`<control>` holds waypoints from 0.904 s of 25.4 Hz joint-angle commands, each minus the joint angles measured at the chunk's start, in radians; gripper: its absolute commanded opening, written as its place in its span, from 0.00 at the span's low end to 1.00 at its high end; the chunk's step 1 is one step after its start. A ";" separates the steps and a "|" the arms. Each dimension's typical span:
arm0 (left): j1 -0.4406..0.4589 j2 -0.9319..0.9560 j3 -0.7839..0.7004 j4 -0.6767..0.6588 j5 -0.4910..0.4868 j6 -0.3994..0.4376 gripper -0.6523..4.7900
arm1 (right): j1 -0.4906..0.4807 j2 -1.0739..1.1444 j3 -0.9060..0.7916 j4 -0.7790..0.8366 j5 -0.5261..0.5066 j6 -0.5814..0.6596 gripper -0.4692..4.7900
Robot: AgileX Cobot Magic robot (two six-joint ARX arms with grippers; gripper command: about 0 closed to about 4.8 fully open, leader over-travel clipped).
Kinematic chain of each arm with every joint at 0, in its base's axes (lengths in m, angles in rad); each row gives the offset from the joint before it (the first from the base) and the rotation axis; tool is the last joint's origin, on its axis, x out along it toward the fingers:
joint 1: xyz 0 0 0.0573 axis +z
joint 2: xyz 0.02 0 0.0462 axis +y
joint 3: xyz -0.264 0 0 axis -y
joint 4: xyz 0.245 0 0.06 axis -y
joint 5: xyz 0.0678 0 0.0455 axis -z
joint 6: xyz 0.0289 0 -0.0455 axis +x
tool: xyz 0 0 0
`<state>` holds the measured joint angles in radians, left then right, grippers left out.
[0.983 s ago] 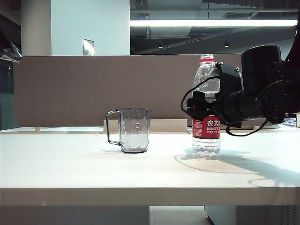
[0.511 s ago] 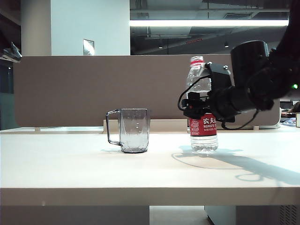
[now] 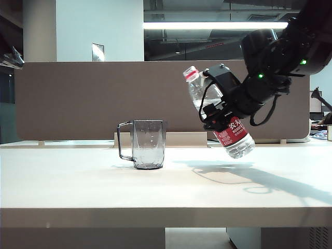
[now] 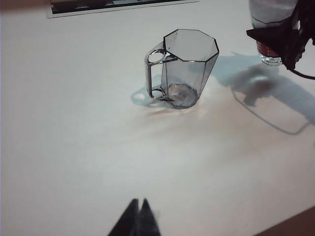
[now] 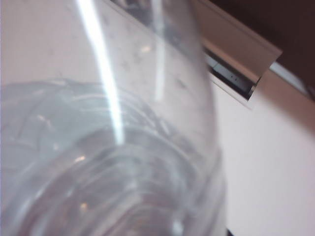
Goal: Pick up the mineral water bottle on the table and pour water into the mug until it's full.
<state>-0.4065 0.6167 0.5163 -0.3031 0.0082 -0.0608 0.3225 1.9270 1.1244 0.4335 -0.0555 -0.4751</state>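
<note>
The mineral water bottle (image 3: 234, 136) hangs tilted above the table (image 3: 78, 187), its red-ringed neck leaning left toward the mug and its base clear of the tabletop. My right gripper (image 3: 215, 115) is shut on the bottle's middle, to the right of the mug. In the right wrist view the clear bottle (image 5: 108, 147) fills the picture and hides the fingers. The smoky-grey mug (image 3: 149, 143) stands upright with its handle to the left. The left wrist view shows the mug (image 4: 187, 69) from above, the bottle's base (image 4: 268, 12) beyond it, and my left gripper (image 4: 139, 209) shut and empty, well short of the mug.
A brown partition (image 3: 78, 98) runs behind the table, with a low white rail (image 3: 181, 139) at its foot. The table's thick front edge (image 3: 155, 217) faces the exterior camera. The bottle's shadow (image 3: 233, 174) falls on the tabletop right of the mug.
The right gripper has lifted the bottle off the table and tipped it, neck swinging left toward the mug. Mug and left gripper have not moved.
</note>
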 commanded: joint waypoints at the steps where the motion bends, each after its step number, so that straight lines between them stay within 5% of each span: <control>1: -0.001 -0.001 0.007 0.013 0.003 0.001 0.12 | 0.020 -0.023 0.043 -0.006 0.041 -0.108 0.67; 23: -0.001 -0.001 0.006 0.013 0.003 0.001 0.12 | 0.041 -0.022 0.121 -0.091 0.159 -0.565 0.67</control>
<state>-0.4065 0.6167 0.5163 -0.3031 0.0082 -0.0608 0.3614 1.9240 1.2316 0.2722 0.0944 -1.0050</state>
